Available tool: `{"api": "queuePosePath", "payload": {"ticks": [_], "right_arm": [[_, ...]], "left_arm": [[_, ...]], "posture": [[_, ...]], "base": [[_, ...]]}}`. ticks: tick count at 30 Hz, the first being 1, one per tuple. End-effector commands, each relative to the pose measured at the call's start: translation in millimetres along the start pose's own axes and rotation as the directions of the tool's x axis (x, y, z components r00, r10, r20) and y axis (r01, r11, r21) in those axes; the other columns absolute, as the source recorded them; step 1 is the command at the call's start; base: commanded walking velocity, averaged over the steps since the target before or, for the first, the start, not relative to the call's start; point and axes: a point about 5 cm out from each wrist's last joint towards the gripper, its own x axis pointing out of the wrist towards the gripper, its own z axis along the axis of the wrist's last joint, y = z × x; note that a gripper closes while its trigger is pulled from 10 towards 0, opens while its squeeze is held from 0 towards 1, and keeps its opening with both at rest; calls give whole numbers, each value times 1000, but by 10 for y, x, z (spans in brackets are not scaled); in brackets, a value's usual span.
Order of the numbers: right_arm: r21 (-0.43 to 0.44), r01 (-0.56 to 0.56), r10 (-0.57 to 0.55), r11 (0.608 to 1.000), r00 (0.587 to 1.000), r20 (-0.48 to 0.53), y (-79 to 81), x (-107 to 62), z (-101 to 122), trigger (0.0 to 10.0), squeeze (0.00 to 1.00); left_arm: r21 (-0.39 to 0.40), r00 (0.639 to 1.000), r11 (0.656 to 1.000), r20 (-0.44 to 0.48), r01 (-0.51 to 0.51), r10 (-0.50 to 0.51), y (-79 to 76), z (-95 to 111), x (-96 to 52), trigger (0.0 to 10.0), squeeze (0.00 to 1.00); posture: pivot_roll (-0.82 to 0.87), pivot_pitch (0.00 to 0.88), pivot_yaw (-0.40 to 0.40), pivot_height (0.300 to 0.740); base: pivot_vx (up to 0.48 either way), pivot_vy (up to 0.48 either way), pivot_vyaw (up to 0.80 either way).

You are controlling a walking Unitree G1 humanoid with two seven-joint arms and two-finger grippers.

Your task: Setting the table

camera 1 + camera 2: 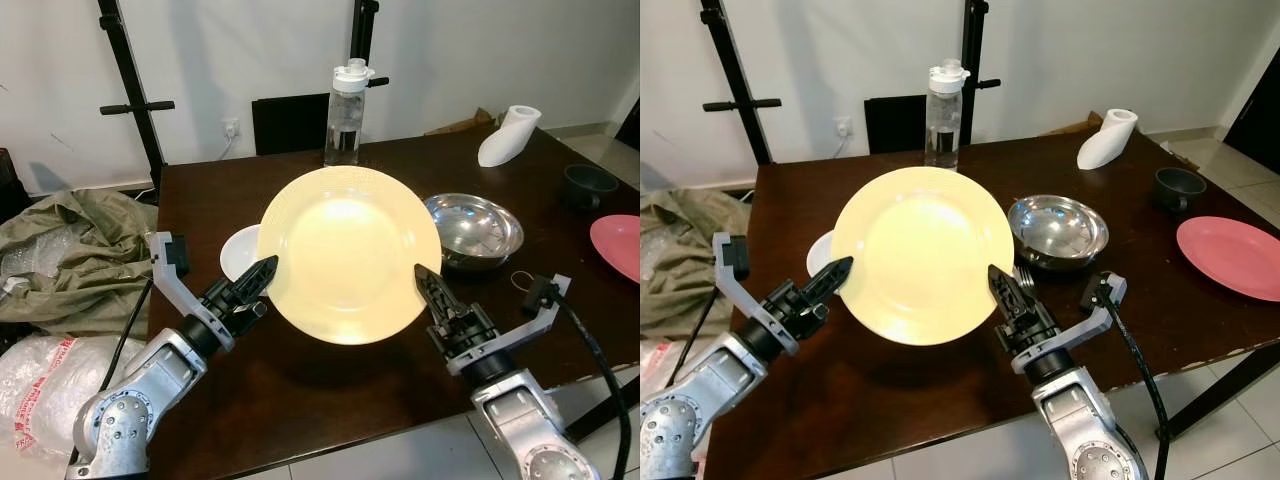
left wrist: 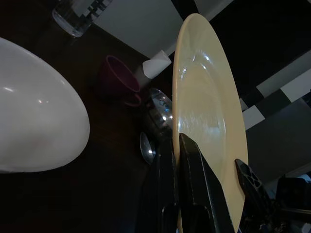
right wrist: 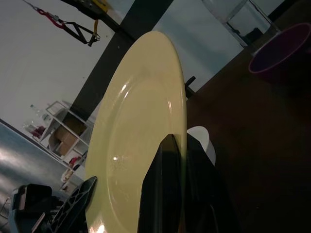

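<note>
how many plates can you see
3: a yellow plate held over the table by the left gripper and right gripper, a white plate partly hidden beneath it, a pink plate at the table's right edge.

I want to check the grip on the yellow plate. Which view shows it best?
The left eye view: the whole yellow plate shows, with the left gripper and right gripper pinching opposite rims. Each wrist view shows mainly its own fingers clamped on the edge.

Before me, one dark wooden table (image 1: 1200, 300) bearing: white dish (image 1: 240, 252) near left, steel bowl (image 1: 1057, 230) centre, water bottle (image 1: 943, 115) far, white holder (image 1: 1106, 137), dark cup (image 1: 1179, 187), pink plate (image 1: 1232, 255) right.
</note>
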Motion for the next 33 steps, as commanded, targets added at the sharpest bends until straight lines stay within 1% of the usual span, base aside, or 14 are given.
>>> {"api": "queuePosePath", "payload": {"ticks": [1, 23, 33], "right_arm": [[-8, -7, 7, 1000, 1000, -2, 4, 13, -18, 10000, 0], [-27, 8, -8, 1000, 1000, -1, -39, 20, -13, 10000, 0], [-29, 12, -12, 1000, 1000, -1, -49, 16, -14, 10000, 0]], "left_arm": [[2, 1000, 1000, -29, -13, 13, 35, -61, -10, 10000, 0], [3, 1000, 1000, -30, -6, 6, 39, -97, 12, 10000, 0], [8, 1000, 1000, -31, -1, 1, 24, -93, 8, 10000, 0]], "posture": [[11, 57, 99, 701], [10, 54, 99, 701], [12, 58, 99, 701]], "base": [[0, 0, 0], [0, 0, 0], [-440, 0, 0]]}}
